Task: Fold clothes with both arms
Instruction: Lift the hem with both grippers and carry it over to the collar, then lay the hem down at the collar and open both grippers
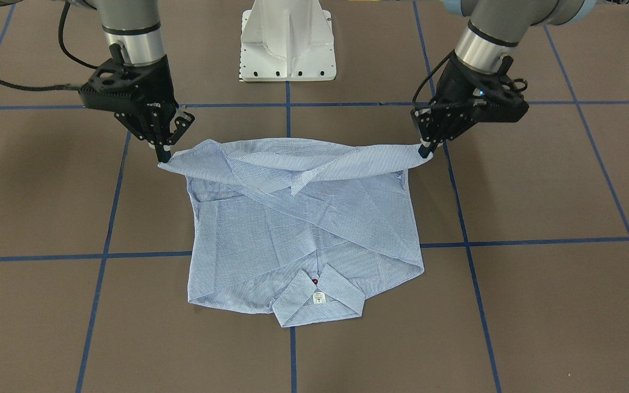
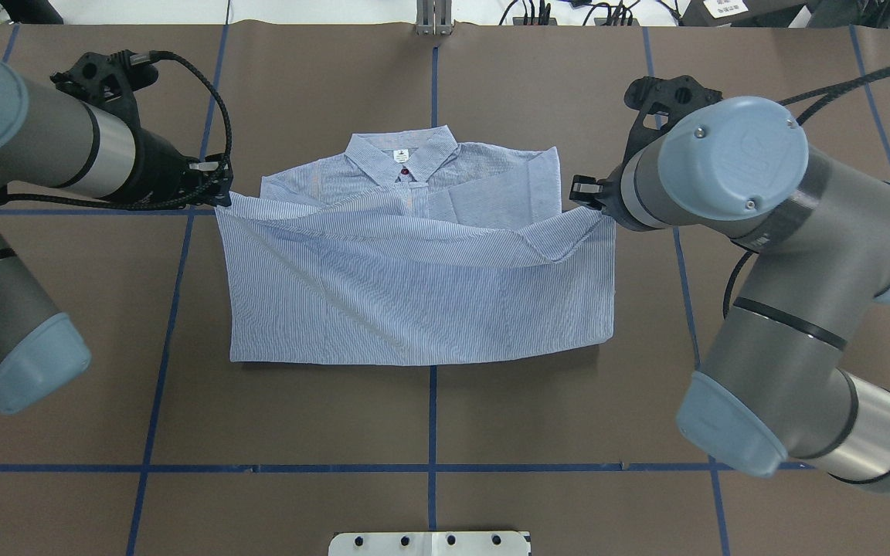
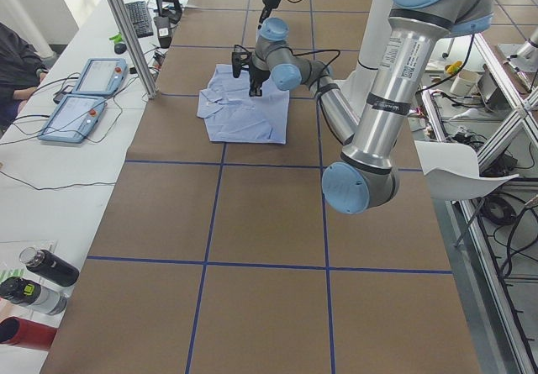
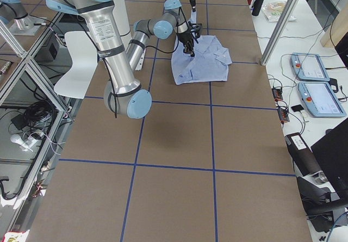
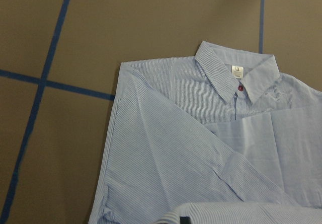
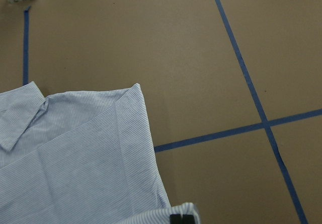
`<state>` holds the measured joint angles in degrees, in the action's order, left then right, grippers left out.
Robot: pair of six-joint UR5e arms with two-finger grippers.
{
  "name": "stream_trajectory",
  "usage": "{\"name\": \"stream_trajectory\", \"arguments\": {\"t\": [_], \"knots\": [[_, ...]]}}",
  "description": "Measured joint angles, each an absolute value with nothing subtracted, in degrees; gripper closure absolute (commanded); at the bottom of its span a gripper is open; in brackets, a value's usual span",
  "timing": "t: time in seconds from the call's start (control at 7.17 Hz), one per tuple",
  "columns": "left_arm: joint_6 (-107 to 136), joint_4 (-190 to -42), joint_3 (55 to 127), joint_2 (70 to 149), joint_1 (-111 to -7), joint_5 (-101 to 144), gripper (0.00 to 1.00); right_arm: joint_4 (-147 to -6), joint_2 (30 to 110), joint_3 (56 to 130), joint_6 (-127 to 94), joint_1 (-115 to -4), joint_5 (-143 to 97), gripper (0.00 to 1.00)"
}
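The light blue striped shirt point(image 1: 303, 229) point(image 2: 414, 286) lies on the brown table, its collar point(image 1: 317, 297) point(image 2: 402, 154) on the side away from the robot. The near edge is lifted and stretched between both grippers above the body. My left gripper point(image 2: 221, 197) point(image 1: 428, 150) is shut on one corner of that edge. At the other corner my right gripper point(image 2: 588, 197) point(image 1: 164, 155) is shut as well. In the left wrist view the collar point(image 5: 236, 73) with its white label and a red button shows below the raised fold. A fingertip point(image 6: 182, 218) and pinched cloth show at the bottom of the right wrist view.
The white pedestal base point(image 1: 288, 41) stands at the robot's side of the table. Blue tape lines point(image 2: 433, 409) grid the brown surface. A side desk carries two tablets point(image 3: 84, 97) and bottles point(image 3: 38, 281), with a person point(image 3: 17, 63) seated there.
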<state>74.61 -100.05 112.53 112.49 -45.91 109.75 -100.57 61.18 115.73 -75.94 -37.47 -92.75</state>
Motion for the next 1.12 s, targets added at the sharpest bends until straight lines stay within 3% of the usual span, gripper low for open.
{"name": "stream_trajectory", "arguments": {"t": [0.7,1.12], "knots": [[70.34,-113.12,88.32,120.68,-45.91,105.43,1.0,-81.61,53.94,91.14,-71.56,-40.86,-93.27,1.0],[62.73,-116.24,85.14,121.4,-47.07,105.96,1.0,-77.36,51.13,85.85,-68.58,-44.65,-97.57,1.0]]}}
